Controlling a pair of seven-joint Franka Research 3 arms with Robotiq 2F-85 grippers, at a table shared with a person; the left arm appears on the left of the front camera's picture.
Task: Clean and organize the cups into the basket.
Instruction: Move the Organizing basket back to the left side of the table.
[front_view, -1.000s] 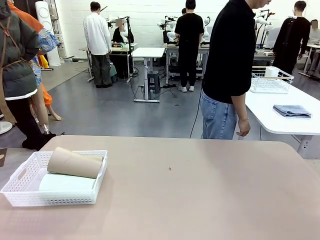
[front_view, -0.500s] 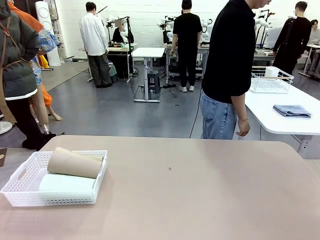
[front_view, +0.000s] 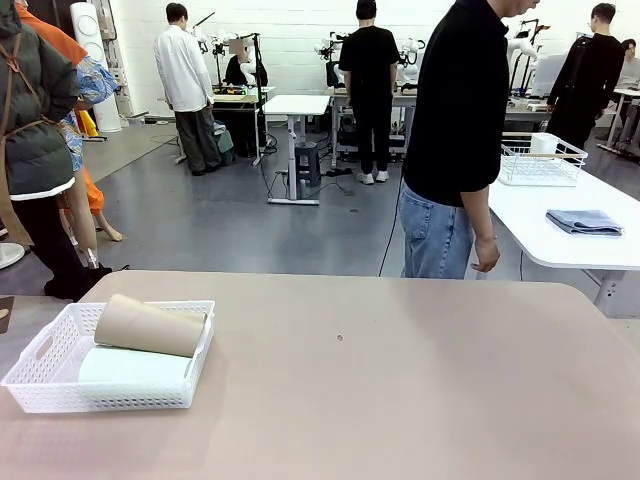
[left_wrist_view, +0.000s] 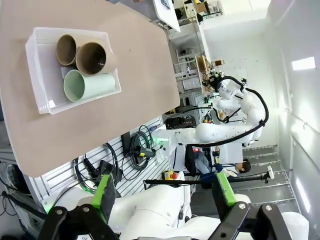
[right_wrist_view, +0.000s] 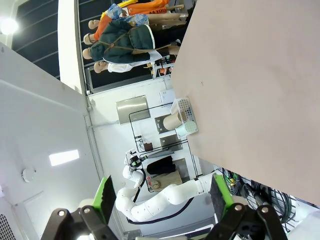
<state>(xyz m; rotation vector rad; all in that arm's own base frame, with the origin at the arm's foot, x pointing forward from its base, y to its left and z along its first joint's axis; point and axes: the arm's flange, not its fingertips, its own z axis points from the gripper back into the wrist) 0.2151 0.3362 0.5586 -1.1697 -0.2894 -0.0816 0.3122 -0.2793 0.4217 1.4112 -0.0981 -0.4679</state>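
The basket (front_view: 45, 372), a shallow white lattice tray with cut-out handles, sits on the tan table (front_view: 400, 380) at its near left. Three cups lie in it on their sides: a pale mint green cup (left_wrist_view: 86, 85) beside two tan-brown cups (left_wrist_view: 95, 57), one of which rests across the others. The left gripper (left_wrist_view: 162, 192) hangs high above the table, its green-padded fingers spread wide and holding nothing. The right gripper (right_wrist_view: 161, 200) is likewise wide apart and empty.
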